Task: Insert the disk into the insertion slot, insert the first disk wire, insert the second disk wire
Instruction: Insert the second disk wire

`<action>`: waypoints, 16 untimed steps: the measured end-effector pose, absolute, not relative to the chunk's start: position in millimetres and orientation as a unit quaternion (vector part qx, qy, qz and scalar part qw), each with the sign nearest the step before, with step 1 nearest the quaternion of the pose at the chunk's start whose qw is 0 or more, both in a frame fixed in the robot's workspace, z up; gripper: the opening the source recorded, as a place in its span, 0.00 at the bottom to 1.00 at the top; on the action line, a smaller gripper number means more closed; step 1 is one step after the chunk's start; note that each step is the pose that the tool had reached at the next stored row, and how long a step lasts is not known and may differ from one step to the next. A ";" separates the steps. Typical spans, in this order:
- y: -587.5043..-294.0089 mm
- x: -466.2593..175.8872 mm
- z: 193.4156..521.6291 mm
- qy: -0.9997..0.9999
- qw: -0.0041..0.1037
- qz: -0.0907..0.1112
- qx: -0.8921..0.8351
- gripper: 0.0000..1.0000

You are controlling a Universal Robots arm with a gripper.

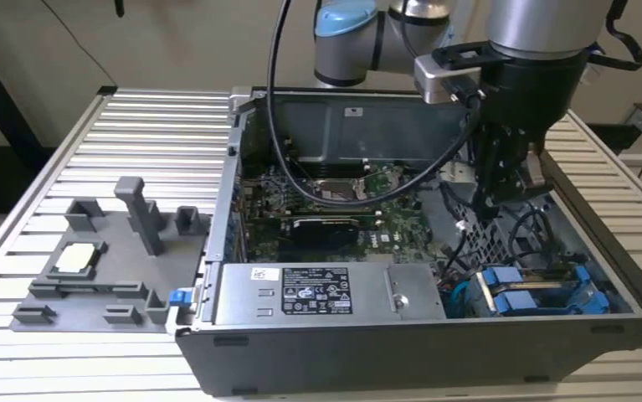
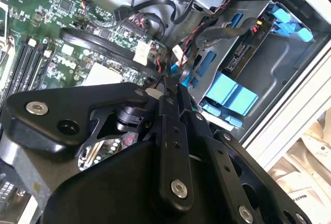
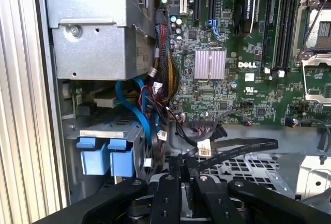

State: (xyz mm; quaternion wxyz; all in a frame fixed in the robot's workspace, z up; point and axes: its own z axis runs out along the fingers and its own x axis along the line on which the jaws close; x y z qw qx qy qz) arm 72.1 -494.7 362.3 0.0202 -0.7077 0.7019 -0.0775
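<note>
The insertion slot [image 1: 602, 311] is the grey cage at the case's front corner, on the exterior view's right. The disk [image 1: 520, 302] sits inside it, with its blue end tabs [image 3: 106, 159] showing and its body mostly hidden. A second blue-tabbed carrier [image 1: 500, 277] lies beside it. My gripper [image 1: 497, 191] hangs inside the case above the perforated bracket, a short way from the cage. Its fingertips [image 3: 182, 168] are together. A flat black disk wire [image 3: 235, 149] with a white tag arcs across and ends between them. The blue tabs [image 2: 230, 94] lie just beyond the fingertips [image 2: 166, 85].
The power supply [image 1: 326, 293] fills the front of the open case, next to the cage. Blue, red and black cables [image 3: 150, 105] bundle between the power supply and the motherboard [image 3: 232, 53]. A grey fixture [image 1: 97, 260] stands on the slatted table on the exterior view's left.
</note>
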 end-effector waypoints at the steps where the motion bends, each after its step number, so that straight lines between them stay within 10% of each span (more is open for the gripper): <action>1: -496.4 73.5 362.3 0.702 0.020 -0.077 -0.708 0.16; 16: -537.8 94.3 361.8 0.702 0.009 -0.066 -0.709 0.16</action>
